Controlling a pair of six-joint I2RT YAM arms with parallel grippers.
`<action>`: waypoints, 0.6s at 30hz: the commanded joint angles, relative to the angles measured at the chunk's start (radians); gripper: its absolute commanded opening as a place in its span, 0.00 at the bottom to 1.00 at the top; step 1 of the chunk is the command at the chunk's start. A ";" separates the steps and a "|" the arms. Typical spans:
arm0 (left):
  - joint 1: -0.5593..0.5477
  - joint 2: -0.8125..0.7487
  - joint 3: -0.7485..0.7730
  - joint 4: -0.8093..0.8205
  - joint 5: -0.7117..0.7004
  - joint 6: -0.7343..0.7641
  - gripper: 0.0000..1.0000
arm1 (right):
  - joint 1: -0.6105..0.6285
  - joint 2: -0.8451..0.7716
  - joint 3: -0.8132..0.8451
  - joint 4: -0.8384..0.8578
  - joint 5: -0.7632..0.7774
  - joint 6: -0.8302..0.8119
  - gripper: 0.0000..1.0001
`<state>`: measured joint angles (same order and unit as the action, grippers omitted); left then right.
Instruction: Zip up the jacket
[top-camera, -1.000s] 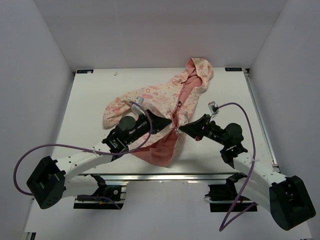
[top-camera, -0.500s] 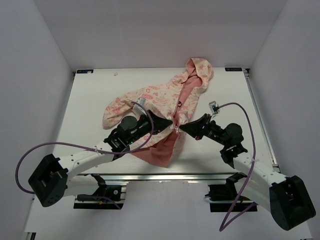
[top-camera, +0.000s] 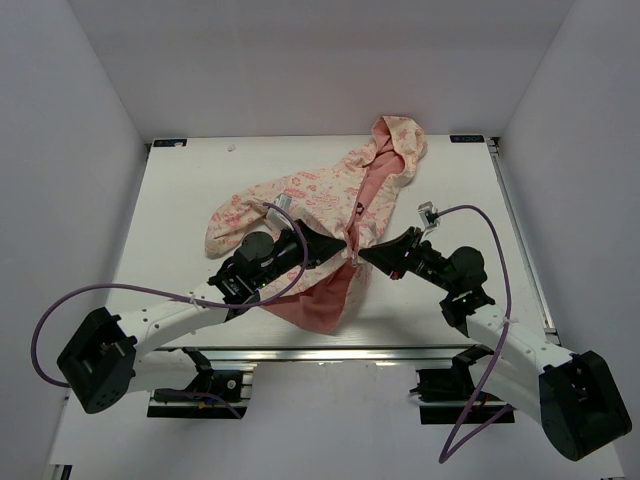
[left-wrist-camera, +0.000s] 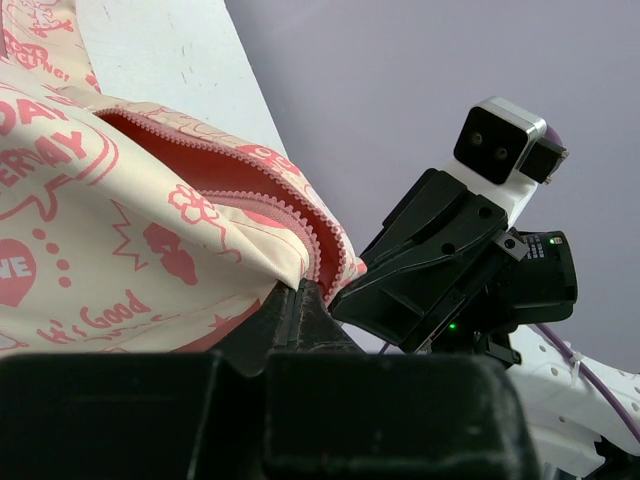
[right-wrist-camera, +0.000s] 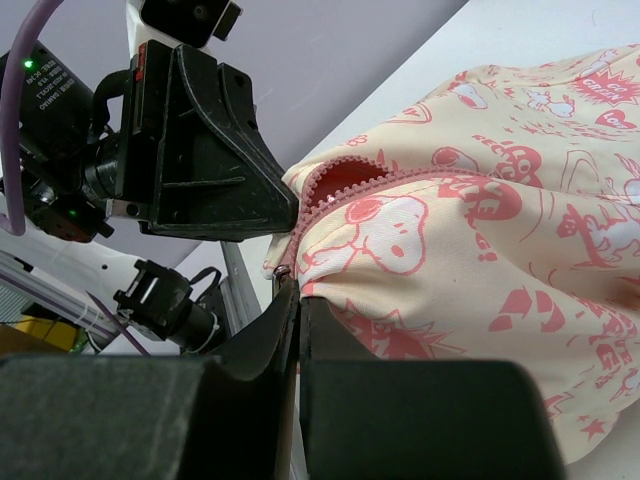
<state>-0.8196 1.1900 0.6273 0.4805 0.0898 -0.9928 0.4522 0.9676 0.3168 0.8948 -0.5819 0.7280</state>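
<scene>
Left jaws are pinching shut on the jacket (top-camera: 300, 195) at the bottom of its zipper (left-wrist-camera: 295, 208). Right jaws are clamping shut on the facing edge just beside them, close to a small metal piece (right-wrist-camera: 283, 268) that may be the slider, though it is too small to be sure. The jacket is lying near the middle of the white surface (top-camera: 180, 190), with its hood (top-camera: 400, 140) pointing far and its pink lining spilling toward the near edge. Both arms are meeting tip to tip at the lifted hem. Judging by this, the step in hand is seating the two zipper ends together. Doing it well is calling for keeping both edges taut and level, lining them up without twisting, and avoiding trapping loose fabric in the teeth.
</scene>
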 joint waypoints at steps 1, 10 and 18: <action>0.002 -0.004 0.015 0.038 0.030 -0.003 0.00 | 0.005 -0.013 0.022 0.087 0.016 0.008 0.00; -0.007 -0.015 0.009 0.029 0.007 0.000 0.00 | 0.011 -0.023 0.024 0.067 0.073 0.027 0.00; -0.023 -0.015 0.015 0.021 0.001 0.029 0.00 | 0.013 -0.035 0.057 -0.031 0.125 0.028 0.00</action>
<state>-0.8249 1.1900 0.6270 0.4866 0.0856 -0.9863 0.4606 0.9558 0.3195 0.8680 -0.5056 0.7582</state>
